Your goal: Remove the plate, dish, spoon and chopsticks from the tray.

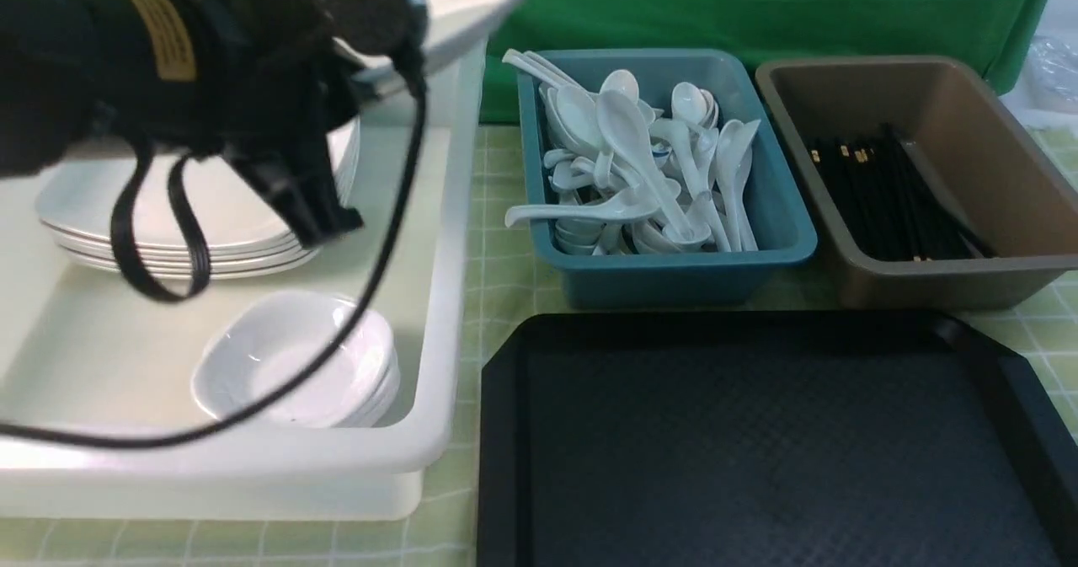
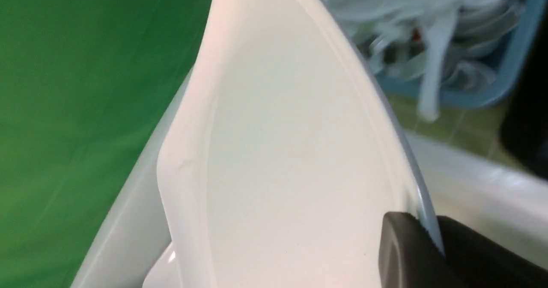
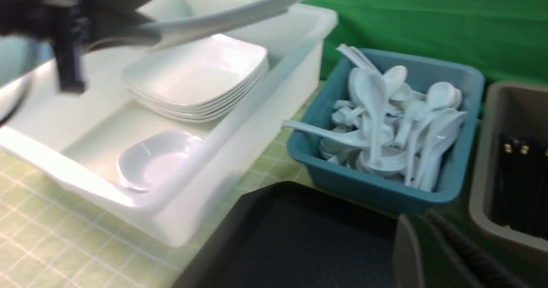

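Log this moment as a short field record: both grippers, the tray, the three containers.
left gripper: shut on the rim of the plate, which is tilted and raised over the white tub
right gripper: shut, nothing seen in it
tray: nothing on its visible part
white tub: stack of plates, stack of dishes
blue bin: spoons
brown bin: chopsticks

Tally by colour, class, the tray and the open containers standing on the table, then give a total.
white tub: 1
blue bin: 1
brown bin: 1
black tray: 1
Total: 4
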`<state>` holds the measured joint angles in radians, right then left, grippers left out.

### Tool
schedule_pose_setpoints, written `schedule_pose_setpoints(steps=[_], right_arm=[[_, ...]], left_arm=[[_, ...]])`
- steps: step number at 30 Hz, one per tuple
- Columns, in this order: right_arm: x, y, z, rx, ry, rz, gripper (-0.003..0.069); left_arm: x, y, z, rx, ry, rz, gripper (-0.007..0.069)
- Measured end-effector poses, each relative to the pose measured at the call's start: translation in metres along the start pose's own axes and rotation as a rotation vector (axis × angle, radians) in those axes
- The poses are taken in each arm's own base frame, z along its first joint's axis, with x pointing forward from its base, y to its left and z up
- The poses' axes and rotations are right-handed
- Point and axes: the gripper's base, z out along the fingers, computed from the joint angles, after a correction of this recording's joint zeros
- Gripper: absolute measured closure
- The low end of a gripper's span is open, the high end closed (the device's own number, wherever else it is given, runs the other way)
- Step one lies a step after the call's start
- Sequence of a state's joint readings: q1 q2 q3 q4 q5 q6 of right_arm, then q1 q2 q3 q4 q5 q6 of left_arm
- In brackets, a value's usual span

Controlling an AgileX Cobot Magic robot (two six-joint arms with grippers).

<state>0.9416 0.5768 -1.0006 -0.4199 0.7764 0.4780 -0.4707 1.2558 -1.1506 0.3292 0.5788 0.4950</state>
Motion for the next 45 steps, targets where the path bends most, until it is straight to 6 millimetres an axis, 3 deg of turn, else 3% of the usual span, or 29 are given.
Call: schedule_pose_setpoints(steps=[3, 4, 11, 22, 27, 29, 32, 33, 36, 41, 44, 45], right_arm=[[0.002, 0.002, 0.006, -0.002, 0.04, -0.026, 0.0634], [0.002, 0.002, 0.006, -0.001, 0.042, -0.027, 0.0634], [0.007, 0.004, 0.006, -0.014, 0.098, -0.05, 0.0631], [0.011, 0.009, 0.005, -0.071, 0.142, -0.023, 0.0629], [0.013, 0.012, 0.004, -0.107, 0.167, 0.003, 0.0629], [0.014, 0.013, 0.004, -0.113, 0.181, 0.009, 0.0629], [0.016, 0.013, 0.004, -0.118, 0.199, 0.005, 0.0624], [0.016, 0.013, 0.004, -0.12, 0.2, -0.004, 0.0624], [0.016, 0.013, 0.004, -0.122, 0.2, -0.016, 0.062], [0.017, 0.013, 0.004, -0.12, 0.206, -0.016, 0.0594], [0.017, 0.013, 0.003, -0.119, 0.214, -0.017, 0.0573], [0.018, 0.013, 0.003, -0.116, 0.224, -0.018, 0.0561]], left_arm=[[0.034, 0.014, 0.039, -0.006, 0.161, -0.015, 0.0592], [0.035, 0.016, 0.039, -0.009, 0.165, -0.015, 0.0592], [0.075, 0.013, 0.101, 0.038, 0.353, 0.065, 0.0592], [0.097, 0.004, 0.147, 0.018, 0.406, 0.117, 0.058], [0.112, 0.004, 0.16, 0.019, 0.422, 0.06, 0.0449], [0.115, 0.005, 0.16, 0.018, 0.436, 0.046, 0.0378], [0.114, 0.007, 0.152, 0.018, 0.465, -0.001, 0.0199], [0.11, 0.007, 0.145, 0.019, 0.462, -0.04, 0.0127], [0.091, 0.007, 0.124, 0.019, 0.408, -0.168, 0.0004], [0.058, 0.004, 0.08, 0.067, 0.29, -0.42, -0.0043], [0.034, 0.003, 0.042, 0.096, 0.164, -0.525, -0.0026], [0.023, 0.0, 0.02, 0.103, 0.079, -0.558, 0.0011]])
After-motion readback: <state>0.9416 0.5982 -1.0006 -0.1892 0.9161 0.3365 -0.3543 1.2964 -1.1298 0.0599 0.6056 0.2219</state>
